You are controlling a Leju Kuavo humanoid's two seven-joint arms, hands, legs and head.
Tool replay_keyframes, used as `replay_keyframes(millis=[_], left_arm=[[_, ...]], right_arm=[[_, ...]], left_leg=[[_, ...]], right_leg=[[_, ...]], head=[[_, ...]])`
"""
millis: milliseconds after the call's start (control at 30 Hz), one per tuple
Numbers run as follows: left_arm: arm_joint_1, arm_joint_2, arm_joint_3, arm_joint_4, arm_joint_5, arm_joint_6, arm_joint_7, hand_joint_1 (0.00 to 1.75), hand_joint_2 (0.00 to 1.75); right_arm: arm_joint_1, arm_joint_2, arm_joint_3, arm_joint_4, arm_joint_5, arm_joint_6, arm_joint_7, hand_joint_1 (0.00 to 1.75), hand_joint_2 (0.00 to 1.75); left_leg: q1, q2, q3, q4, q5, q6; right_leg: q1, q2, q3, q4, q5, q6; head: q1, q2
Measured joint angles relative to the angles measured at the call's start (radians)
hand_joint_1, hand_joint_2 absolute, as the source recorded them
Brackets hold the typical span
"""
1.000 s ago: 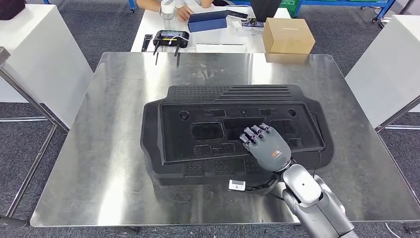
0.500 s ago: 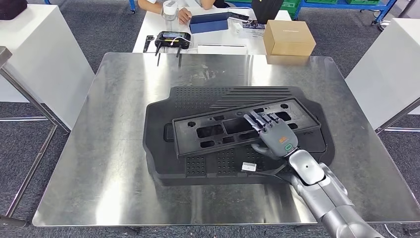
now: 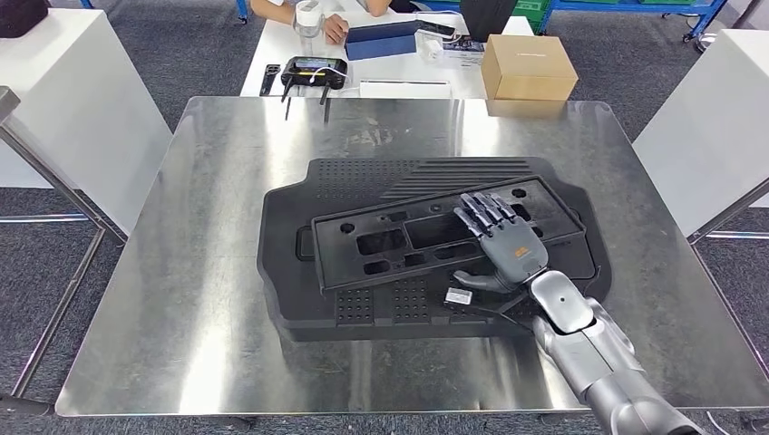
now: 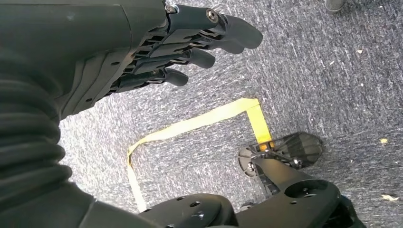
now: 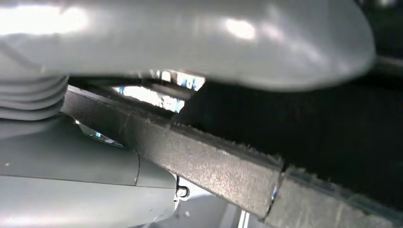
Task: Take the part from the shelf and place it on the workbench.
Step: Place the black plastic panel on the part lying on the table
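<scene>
Head view: the right hand (image 3: 508,254) had let go of the black frame part (image 3: 426,234), fingers laid over its top face and thumb by its near edge.
Part position: it sat tilted and skewed over the larger black moulded tray (image 3: 354,308), which lay flat on the metal workbench (image 3: 218,181).
Right wrist view: a close, blurred look at a dark foam-like edge (image 5: 199,156) beneath the grey thumb (image 5: 190,42); the release itself could not be read there.
Left hand (image 4: 190,47): hung over grey carpet with its fingers loosely apart, holding nothing.
Progress: the part was already over the workbench rather than at a shelf, so the carrying looked done.
Remaining: drawing the hand clear.
Background: a cardboard box (image 3: 529,65) and a handheld controller (image 3: 314,71) stood on the white table beyond.
</scene>
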Motion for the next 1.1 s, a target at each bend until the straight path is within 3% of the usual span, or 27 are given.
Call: replay_keyframes(millis=[133,233,367,500,733,1100], left_arm=[[-0.003,0.000,0.000,0.000,0.020,0.006,-0.010,0.00,0.00],[-0.005,0.000,0.000,0.000,0.027,0.006,-0.025,0.00,0.00],[-0.008,0.000,0.000,0.000,0.031,0.004,-0.041,0.00,0.00],[-0.010,0.000,0.000,0.000,0.029,0.004,-0.040,0.00,0.00],[-0.021,-0.004,0.000,0.000,0.009,0.006,-0.036,0.00,0.00],[-0.024,-0.008,0.000,0.000,0.005,0.007,-0.036,0.00,0.00]], right_arm=[[-0.007,0.013,-0.018,0.035,-0.055,0.084,-0.003,0.00,0.00],[-0.001,0.030,-0.041,0.038,-0.186,0.168,-0.063,0.00,0.00],[0.030,0.057,-0.062,-0.020,-0.359,0.267,-0.138,0.00,0.00],[0.066,0.080,-0.051,-0.107,-0.403,0.318,-0.150,0.00,0.00],[0.110,0.118,0.028,-0.219,-0.382,0.321,-0.156,0.00,0.00],[0.128,0.134,0.087,-0.231,-0.355,0.292,-0.143,0.00,0.00]], left_leg=[[0.000,0.000,0.001,0.000,0.000,0.000],[0.000,0.000,0.001,0.000,0.000,0.000],[0.000,0.001,0.002,0.000,0.000,0.000],[0.001,0.001,0.002,0.000,0.000,0.000],[0.001,0.001,0.002,-0.001,0.000,-0.001],[0.001,0.001,0.002,-0.002,0.000,-0.001]], right_leg=[[0.000,0.000,-0.003,0.000,-0.001,-0.001],[0.000,0.000,-0.004,0.000,-0.001,-0.001],[0.000,0.000,-0.004,0.000,-0.001,-0.001],[0.001,0.000,-0.003,0.000,-0.001,-0.001],[0.001,0.000,-0.004,0.000,-0.002,-0.002],[0.001,0.000,-0.004,0.000,-0.002,-0.002]], head=[[0.000,0.000],[0.000,0.000],[0.000,0.000],[0.000,0.000],[0.000,0.000],[0.000,0.000]])
